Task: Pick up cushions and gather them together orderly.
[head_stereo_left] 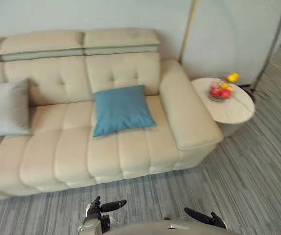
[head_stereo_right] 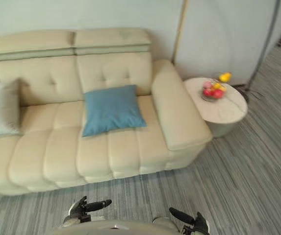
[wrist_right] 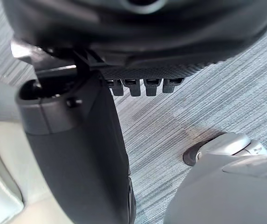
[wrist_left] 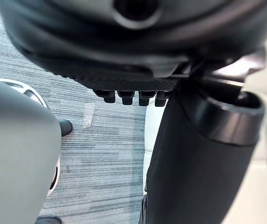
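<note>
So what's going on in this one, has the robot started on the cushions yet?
Not yet. The robot faces the beige sofa with its left hand and right hand low in front of it, open and holding nothing. The blue cushion leans against the backrest near the sofa's right end; the grey cushion sits apart at the left end. Neither is touched. A bowl of fruit stands on the round side table beside the sofa.
</note>
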Tool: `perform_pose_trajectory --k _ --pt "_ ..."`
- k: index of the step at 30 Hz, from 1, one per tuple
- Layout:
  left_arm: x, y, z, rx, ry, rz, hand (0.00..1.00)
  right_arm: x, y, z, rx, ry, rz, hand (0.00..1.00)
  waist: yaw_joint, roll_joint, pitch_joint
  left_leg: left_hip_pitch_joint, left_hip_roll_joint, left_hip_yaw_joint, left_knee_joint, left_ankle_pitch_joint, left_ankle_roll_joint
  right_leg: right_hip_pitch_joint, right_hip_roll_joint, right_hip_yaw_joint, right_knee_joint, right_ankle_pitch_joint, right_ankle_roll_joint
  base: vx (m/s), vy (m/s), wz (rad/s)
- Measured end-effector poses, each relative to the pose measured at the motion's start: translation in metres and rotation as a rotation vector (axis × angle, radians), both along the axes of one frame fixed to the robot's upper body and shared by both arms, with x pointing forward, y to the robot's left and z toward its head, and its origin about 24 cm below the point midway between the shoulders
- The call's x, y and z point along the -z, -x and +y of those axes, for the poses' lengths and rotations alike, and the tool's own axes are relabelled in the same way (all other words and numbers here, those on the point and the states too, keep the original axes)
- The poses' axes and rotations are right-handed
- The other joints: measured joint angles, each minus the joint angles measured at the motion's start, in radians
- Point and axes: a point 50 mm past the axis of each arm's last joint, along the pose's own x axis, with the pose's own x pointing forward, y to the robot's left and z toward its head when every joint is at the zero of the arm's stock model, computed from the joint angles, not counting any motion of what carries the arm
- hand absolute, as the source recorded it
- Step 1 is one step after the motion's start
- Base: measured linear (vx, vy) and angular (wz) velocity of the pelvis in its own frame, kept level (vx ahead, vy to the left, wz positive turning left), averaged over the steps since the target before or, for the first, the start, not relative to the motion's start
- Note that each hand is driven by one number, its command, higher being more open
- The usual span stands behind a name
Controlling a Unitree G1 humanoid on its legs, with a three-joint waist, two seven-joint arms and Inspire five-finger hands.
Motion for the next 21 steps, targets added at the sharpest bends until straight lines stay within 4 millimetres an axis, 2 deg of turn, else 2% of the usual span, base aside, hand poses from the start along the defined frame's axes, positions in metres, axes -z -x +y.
perform_pose_trajectory --k 1,2,3,4,5,6,7,8,9,10,11,13,14,15,16,17,18,19,20,21 --pt "0.000 0.001 0.002 -0.025 0.002 0.003 1.00 -0.002 -0.010 0.001 -0.030 0.005 -0.023 1.00 0.000 0.002 0.000 0.005 0.017 0.079 0.016 -0.016 0.001 -0.048 0.033 0.040 0.021 0.030 0.003 0.01 -0.005 -1.71" --pt "0.000 0.002 0.003 -0.033 0.000 0.005 1.00 -0.003 -0.015 0.002 -0.046 0.006 -0.036 1.00 0.002 -0.002 0.000 0.007 0.022 0.115 0.018 -0.017 0.003 -0.067 0.046 0.051 0.027 0.047 0.001 -0.04 -0.031 -2.28" --pt "0.000 0.002 0.006 -0.035 -0.010 0.004 1.00 -0.005 -0.030 0.010 -0.087 0.000 -0.077 1.00 0.006 -0.013 0.008 0.015 0.031 0.208 0.019 -0.018 0.003 -0.111 0.068 0.030 0.022 0.096 -0.017 -0.05 -0.051 -2.04" --pt "-0.001 0.001 0.010 -0.034 -0.020 0.004 1.00 -0.007 -0.039 0.015 -0.094 -0.008 -0.099 1.00 0.005 -0.021 0.016 0.022 0.032 0.265 0.020 -0.021 0.008 -0.132 0.060 -0.038 -0.008 0.108 -0.041 -0.08 -0.078 -2.02" --pt "-0.002 -0.004 0.009 -0.030 -0.018 -0.007 1.00 -0.007 -0.042 0.018 -0.092 -0.016 -0.106 1.00 -0.002 -0.019 0.025 0.024 0.041 0.296 0.021 -0.025 0.012 -0.149 0.037 -0.110 -0.009 0.089 -0.072 -0.08 -0.051 -1.47" --pt "-0.004 -0.012 0.006 -0.014 -0.018 -0.027 1.00 -0.007 -0.043 0.021 -0.066 -0.035 -0.115 1.00 0.000 -0.016 0.027 0.030 0.044 0.334 0.013 -0.028 0.006 -0.200 -0.029 -0.334 0.052 0.049 -0.102 -0.05 -0.030 -1.22" --pt "-0.005 -0.017 0.005 -0.004 -0.019 -0.037 1.00 -0.008 -0.044 0.020 -0.067 -0.033 -0.120 1.00 -0.005 -0.016 0.027 0.041 0.049 0.370 0.015 -0.047 -0.024 -0.220 -0.098 -0.514 0.099 0.038 -0.115 0.01 -0.001 -1.13" --pt "-0.005 -0.018 0.004 0.017 -0.022 -0.038 1.00 -0.008 -0.045 0.020 -0.071 -0.031 -0.123 1.00 -0.005 -0.015 0.027 0.049 0.048 0.389 0.022 -0.055 -0.049 -0.224 -0.144 -0.640 0.129 0.037 -0.115 0.06 -0.005 -0.85" --pt "-0.006 -0.019 0.004 0.032 -0.028 -0.038 1.00 -0.008 -0.046 0.021 -0.077 -0.031 -0.122 1.00 -0.005 -0.011 0.027 0.055 0.057 0.408 0.023 -0.053 -0.051 -0.219 -0.166 -0.727 0.135 0.029 -0.121 0.12 -0.033 -0.95" --pt "-0.005 -0.020 -0.001 0.031 -0.014 -0.042 1.00 -0.009 -0.048 0.017 -0.085 -0.018 -0.127 1.00 -0.002 0.008 0.029 0.072 0.066 0.446 -0.002 -0.034 -0.061 -0.199 -0.197 -0.878 0.150 0.014 -0.138 0.19 -0.069 -1.07" --pt "-0.005 -0.019 -0.001 0.030 -0.015 -0.041 1.00 -0.011 -0.053 0.016 -0.094 -0.008 -0.137 1.00 -0.001 0.009 0.039 0.092 0.065 0.468 -0.017 -0.021 -0.073 -0.210 -0.193 -0.886 0.171 -0.002 -0.133 0.24 -0.134 -1.02" --pt "-0.002 -0.014 -0.004 0.034 0.001 -0.017 1.00 -0.012 -0.055 0.011 -0.087 0.002 -0.141 1.00 -0.004 0.016 0.046 0.110 0.072 0.477 0.001 0.002 -0.082 -0.237 -0.174 -0.832 0.208 -0.029 -0.140 0.18 -0.162 -0.85" --pt "-0.002 -0.012 -0.003 0.035 0.004 -0.008 1.00 -0.012 -0.057 0.010 -0.087 0.004 -0.139 1.00 -0.007 0.018 0.047 0.111 0.090 0.474 0.047 0.011 -0.092 -0.243 -0.164 -0.809 0.222 -0.043 -0.144 0.23 -0.302 -0.92" --pt "-0.001 -0.010 -0.002 0.037 0.003 -0.002 1.00 -0.011 -0.056 0.008 -0.087 0.007 -0.132 1.00 -0.008 0.020 0.049 0.108 0.135 0.463 0.151 0.017 -0.094 -0.236 -0.143 -0.779 0.231 -0.060 -0.149 0.28 -0.412 -1.05" --pt "0.000 -0.007 -0.002 0.028 0.005 0.004 1.00 -0.011 -0.054 0.008 -0.084 0.007 -0.128 1.00 -0.007 0.024 0.058 0.097 0.214 0.426 0.333 0.051 -0.040 -0.197 -0.109 -0.739 0.227 -0.073 -0.166 0.32 -0.465 -1.31" --pt "-0.001 -0.005 0.005 0.013 -0.016 -0.001 1.00 -0.009 -0.051 0.012 -0.081 -0.001 -0.119 1.00 -0.004 0.023 0.065 0.063 0.296 0.353 0.546 0.072 0.071 -0.145 -0.073 -0.689 0.204 -0.084 -0.180 0.21 -0.309 -1.16" --pt "-0.002 -0.006 0.006 0.009 -0.017 -0.005 1.00 -0.009 -0.051 0.011 -0.080 0.001 -0.116 1.00 -0.001 0.025 0.065 0.040 0.307 0.316 0.611 0.047 0.081 -0.129 -0.061 -0.672 0.198 -0.086 -0.184 0.22 -0.217 -1.09" --pt "-0.003 -0.007 0.007 0.008 -0.019 -0.013 1.00 -0.009 -0.049 0.011 -0.078 0.003 -0.112 1.00 -0.001 0.032 0.068 -0.028 0.301 0.212 0.728 -0.013 0.066 -0.096 -0.035 -0.637 0.179 -0.097 -0.196 0.13 -0.108 -1.04" --pt "-0.004 -0.009 0.006 0.010 -0.022 -0.028 1.00 -0.008 -0.047 0.012 -0.078 -0.001 -0.106 1.00 0.001 0.031 0.069 -0.103 0.259 0.112 0.773 -0.069 0.034 -0.068 -0.015 -0.597 0.163 -0.101 -0.198 0.17 -0.087 -1.33" --pt "-0.005 -0.011 0.006 0.015 -0.024 -0.044 1.00 -0.007 -0.046 0.014 -0.071 -0.010 -0.099 1.00 0.003 0.029 0.072 -0.165 0.205 0.034 0.749 -0.113 0.014 -0.040 0.004 -0.555 0.139 -0.100 -0.194 0.14 -0.028 -1.17"
